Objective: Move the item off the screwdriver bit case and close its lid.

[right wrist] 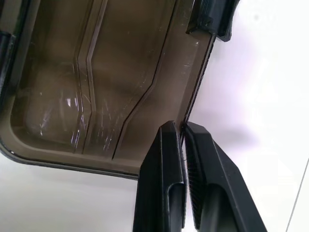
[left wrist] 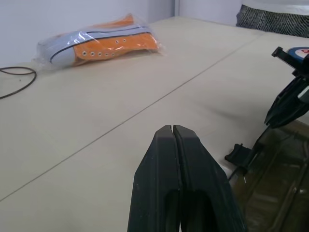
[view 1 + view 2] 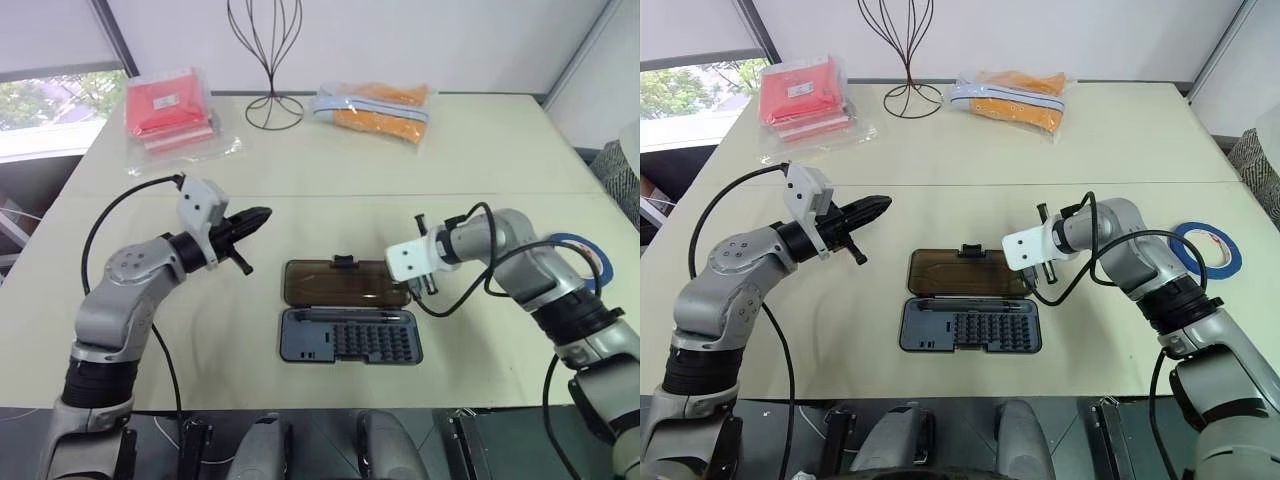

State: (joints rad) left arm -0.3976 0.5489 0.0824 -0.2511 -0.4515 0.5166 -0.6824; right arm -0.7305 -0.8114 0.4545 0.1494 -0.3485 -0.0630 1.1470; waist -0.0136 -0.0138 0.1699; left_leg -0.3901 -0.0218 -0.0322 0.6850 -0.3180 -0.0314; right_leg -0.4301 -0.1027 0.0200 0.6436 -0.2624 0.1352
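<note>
At the upper left of the left eye view a clear plastic bag holding a folded red packet (image 3: pixel 167 110) lies on the pale beige worktop (image 3: pixel 330 170). Below it, at mid-left, the left arm bends up from the lower left corner and reaches toward the middle of the frame, its left claw (image 3: pixel 255 219) held roughly level above the worktop and pointing right. In the left wrist view its two black fingers (image 2: pixel 164 174) are pressed flat together, clenched on nothing.

At top centre stands a thin black wire stand with a round base (image 3: pixel 273 105), and just right of it lies a clear bag with an orange and white lace-up shoe (image 3: pixel 372 108).

In the lower middle of the frame the flat rectangular screwdriver bit case (image 3: pixel 350 337) lies open on the worktop, its dark grey-blue tray with rows of small bits nearest the bottom edge. The translucent smoky-brown lid (image 3: pixel 340 284) lies flat just above the tray, a small black latch tab (image 3: pixel 344 262) on its far edge.

At centre right the right arm comes in from the lower right corner, elbow out toward the right edge, wrist turned so that the right claw (image 3: pixel 427 284) points down and left at the lid's right end. In the right wrist view its fingers (image 1: pixel 166 159) stand only a narrow slit apart, with the lid's rim running into that slit; whether they pinch it I cannot tell.

At the far right, behind the right forearm, the thin flat ring of blue tape (image 3: pixel 1206 248) lies flat on the worktop, well apart from the case.
</note>
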